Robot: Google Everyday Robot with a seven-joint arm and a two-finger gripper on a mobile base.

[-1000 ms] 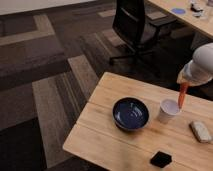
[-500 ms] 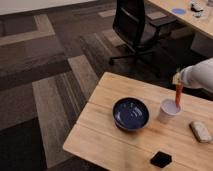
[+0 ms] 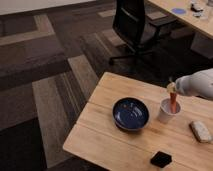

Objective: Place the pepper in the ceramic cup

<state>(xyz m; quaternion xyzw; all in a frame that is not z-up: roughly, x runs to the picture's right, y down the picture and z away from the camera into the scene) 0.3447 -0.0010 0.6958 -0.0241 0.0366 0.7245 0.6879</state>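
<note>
Since the earlier frames, the arm had drawn in from the right edge and come lower, bringing the pepper [image 3: 173, 100] down from above and right of the cup until its tip sat inside the rim. The gripper [image 3: 171, 88] hung at the right of the frame, just above the ceramic cup [image 3: 166, 111], at the end of a pale arm [image 3: 197, 83] that entered from the right edge. It was clenched on the upper end of the pepper, which hung nearly upright, narrow end down, with its lower part inside the cup's mouth.

The pepper looked light, stiff and smooth-skinned. Held at its thick top end, it would likely slide straight in once let go. The small white cup looked light and breakable, and narrow enough that a sideways nudge might tip it.

Just left of the cup, in the middle of the wooden table [image 3: 115, 87], sat a wide dark blue bowl [image 3: 131, 113]. A whitish rectangular block [image 3: 200, 131] lay near the right edge of the frame. A small black object [image 3: 161, 159] rested near the table's front edge. In the upper part of the frame stood a black office chair [image 3: 137, 27] on striped carpet.
</note>
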